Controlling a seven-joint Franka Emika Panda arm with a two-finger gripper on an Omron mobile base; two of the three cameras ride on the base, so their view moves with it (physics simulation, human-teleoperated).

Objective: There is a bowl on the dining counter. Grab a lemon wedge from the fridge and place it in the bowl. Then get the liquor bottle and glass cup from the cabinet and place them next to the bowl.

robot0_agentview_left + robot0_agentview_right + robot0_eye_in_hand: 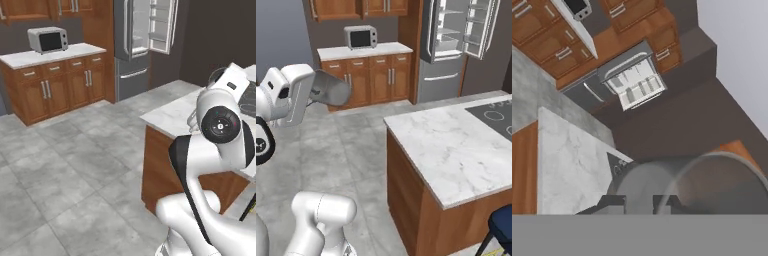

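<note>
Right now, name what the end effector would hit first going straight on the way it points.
The grey translucent glass cup clamped in the end effector sits directly ahead. Past it, the line seems to reach the dark wall beside the open grey fridge; depth unclear.

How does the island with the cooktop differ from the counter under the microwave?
The island stands free on the floor, while the wall counter backs onto the wall beside the fridge. The island carries a black cooktop; the wall counter carries a white microwave. The island's side is plain wood, whereas the wall counter's front has handled drawers and doors. Both have pale tops on brown wood.
</note>
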